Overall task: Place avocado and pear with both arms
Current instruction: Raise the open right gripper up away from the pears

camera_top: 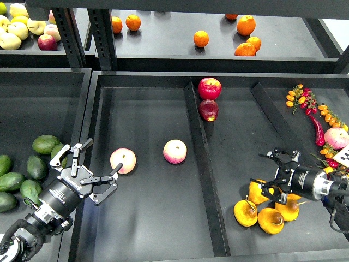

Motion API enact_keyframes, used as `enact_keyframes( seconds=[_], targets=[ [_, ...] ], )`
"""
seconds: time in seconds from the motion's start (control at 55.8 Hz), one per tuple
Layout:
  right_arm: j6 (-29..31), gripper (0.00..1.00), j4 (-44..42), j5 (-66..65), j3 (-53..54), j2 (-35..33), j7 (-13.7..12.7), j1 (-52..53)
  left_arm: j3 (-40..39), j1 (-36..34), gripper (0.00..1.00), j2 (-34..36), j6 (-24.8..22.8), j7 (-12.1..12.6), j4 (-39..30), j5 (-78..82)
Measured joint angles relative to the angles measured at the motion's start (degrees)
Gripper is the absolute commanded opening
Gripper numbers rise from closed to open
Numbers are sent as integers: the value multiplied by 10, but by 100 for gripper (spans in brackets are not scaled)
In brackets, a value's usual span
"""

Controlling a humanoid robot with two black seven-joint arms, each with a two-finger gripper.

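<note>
Both arms are chunky matte-black cylinders with ribbed collars, the lower-left black two-finger gripper [91,162] all angular linkages with small silvery screw heads, while the right-edge black claw-like gripper [277,173] sits on a shiny silver wrist ring with dark cables trailing below it.

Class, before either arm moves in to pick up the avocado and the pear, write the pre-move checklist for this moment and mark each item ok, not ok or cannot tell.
1. Left gripper open, holding nothing: ok.
2. Avocado within the green pile beside the left gripper, unobstructed from above: ok.
3. Right gripper open enough to take a fruit: cannot tell, it is seen small and dark.
4. Pear visible with its stem, in the cluster under the right gripper: ok.
5. Pear free of neighbours: not ok, it touches other pears.
6. Placing spot known: cannot tell.
</note>
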Motion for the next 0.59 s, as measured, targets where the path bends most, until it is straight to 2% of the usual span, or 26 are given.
enact_keyframes(
  seconds=[0.09, 0.269, 0.591],
  targets=[
    [-3, 99, -15, 0, 44, 21, 0, 4, 4, 0, 99, 0, 0, 0, 0, 0],
    [-25, 99, -66, 1, 160, 116, 0, 12, 7, -6, 99, 0, 0, 0, 1, 0],
    [-25, 100, -107, 1, 266, 256, 0, 37, 4, -8, 99, 0, 0, 0, 1, 0]
  ],
)
